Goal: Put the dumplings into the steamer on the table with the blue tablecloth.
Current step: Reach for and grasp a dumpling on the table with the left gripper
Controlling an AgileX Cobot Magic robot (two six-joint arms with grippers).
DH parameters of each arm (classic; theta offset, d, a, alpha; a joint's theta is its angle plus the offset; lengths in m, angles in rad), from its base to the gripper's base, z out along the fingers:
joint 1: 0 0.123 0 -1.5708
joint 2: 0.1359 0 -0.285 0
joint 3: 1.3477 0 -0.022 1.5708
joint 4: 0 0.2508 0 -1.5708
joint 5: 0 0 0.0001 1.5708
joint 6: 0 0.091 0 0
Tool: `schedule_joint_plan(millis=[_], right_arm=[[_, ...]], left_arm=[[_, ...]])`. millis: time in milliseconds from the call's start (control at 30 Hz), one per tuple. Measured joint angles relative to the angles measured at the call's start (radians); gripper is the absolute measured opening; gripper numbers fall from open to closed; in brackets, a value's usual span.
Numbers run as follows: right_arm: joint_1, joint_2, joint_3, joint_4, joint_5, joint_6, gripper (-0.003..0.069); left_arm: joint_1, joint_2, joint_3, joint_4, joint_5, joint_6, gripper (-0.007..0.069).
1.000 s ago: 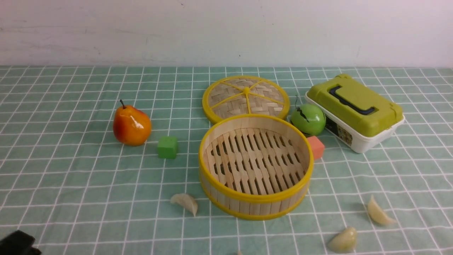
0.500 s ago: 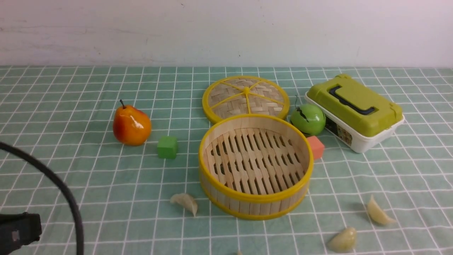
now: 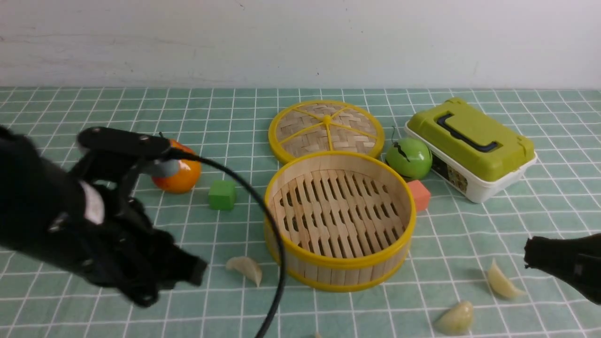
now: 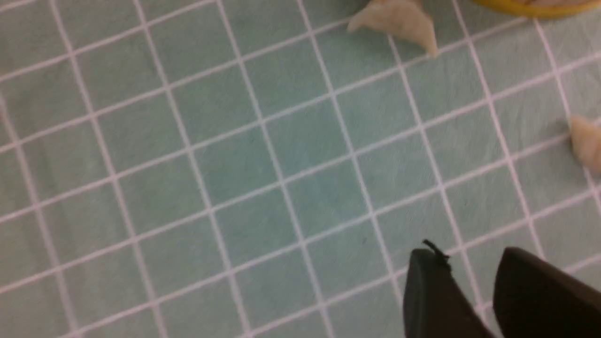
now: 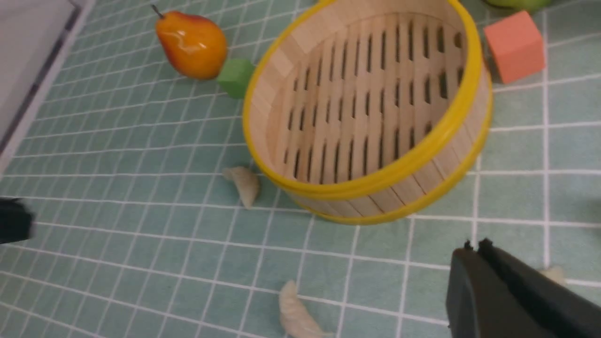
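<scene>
The steamer stands empty in the middle of the table with the blue tablecloth. Three dumplings lie on the cloth: one at the steamer's front left and two at its front right; a sliver of another shows at the bottom edge. My left gripper hovers left of the front-left dumpling, slightly open and empty. My right gripper is shut and empty, just right of the front-right dumpling. The right wrist view shows the steamer and dumplings.
The woven lid lies behind the steamer. A green apple, an orange cube and a green-lidded box are at the back right. A pear, partly behind my left arm, and a green cube are at the left.
My left arm has swung in from the bottom left corner toward the steamer's front left. My right gripper has come in from the right edge. The objects have not moved.
</scene>
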Motion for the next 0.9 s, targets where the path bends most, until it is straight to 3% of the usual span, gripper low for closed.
schedule_joint_plan(millis=[200, 367, 700, 767, 900], right_arm=[[0.043, 0.000, 0.000, 0.056, 0.047, -0.133, -0.0012], [0.137, 0.001, 0.000, 0.049, 0.050, -0.243, -0.0008], [0.269, 0.002, 0.000, 0.008, 0.047, -0.297, -0.0001], [0.282, 0.002, 0.000, 0.004, 0.047, -0.298, -0.0001], [0.285, 0.002, 0.000, 0.002, 0.045, -0.298, 0.0002]], left_arm=[[-0.002, 0.234, -0.049, 0.000, -0.176, -0.209, 0.0468], [-0.002, 0.400, -0.068, 0.001, -0.293, -0.305, 0.0521], [-0.002, 0.552, -0.070, 0.008, -0.496, -0.400, 0.0513], [-0.002, 0.554, -0.075, 0.008, -0.497, -0.416, 0.0482], [-0.002, 0.556, -0.075, 0.011, -0.495, -0.422, 0.0328]])
